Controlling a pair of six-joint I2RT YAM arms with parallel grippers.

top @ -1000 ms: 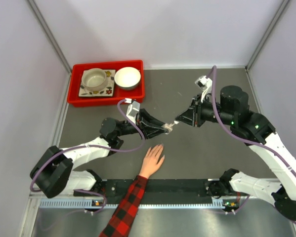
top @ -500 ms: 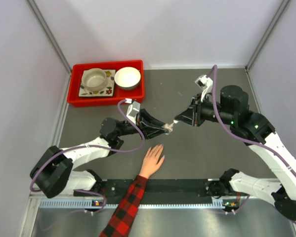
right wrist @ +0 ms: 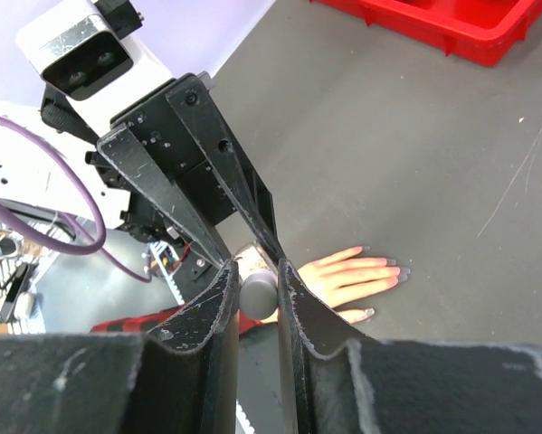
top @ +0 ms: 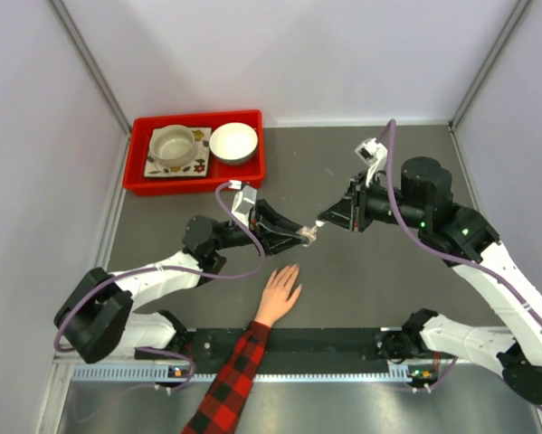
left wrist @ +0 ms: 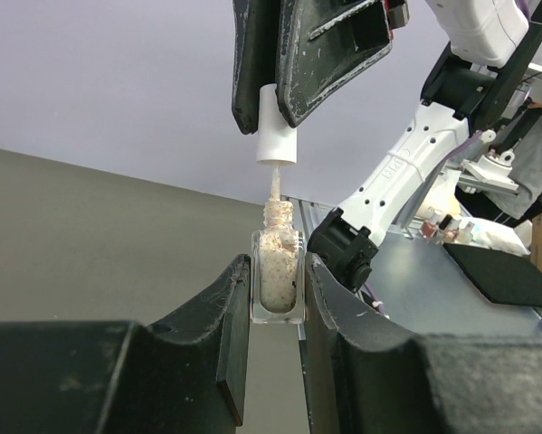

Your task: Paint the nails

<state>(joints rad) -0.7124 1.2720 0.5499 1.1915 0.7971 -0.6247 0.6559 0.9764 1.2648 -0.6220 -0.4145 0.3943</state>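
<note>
Bottle (left wrist: 278, 276) of pale speckled polish, small and square, stands upright between the fingers of my left gripper (top: 301, 235), which is clamped hard on its glass sides. My right gripper (right wrist: 256, 271) comes in from the opposite side and is closed on the white cap (left wrist: 276, 136). The cap hangs just above the bottle's neck, not touching it, and a thin stem (left wrist: 275, 185) runs from the cap down into the neck. Both grippers meet in the air over the middle of the dark table (top: 370, 271).

Nearer my bases, a hand (top: 280, 291) in a red-and-black plaid sleeve (top: 230, 380) lies flat on the table, palm down, fingers pointing away from me. The nails (right wrist: 390, 262) are tiny specks at the fingertips, apart from the bottle and cap. They are grey.

At the far left stands a red tray (top: 135, 176) holding a white bowl (top: 233, 142) and a cup (top: 174, 145).
</note>
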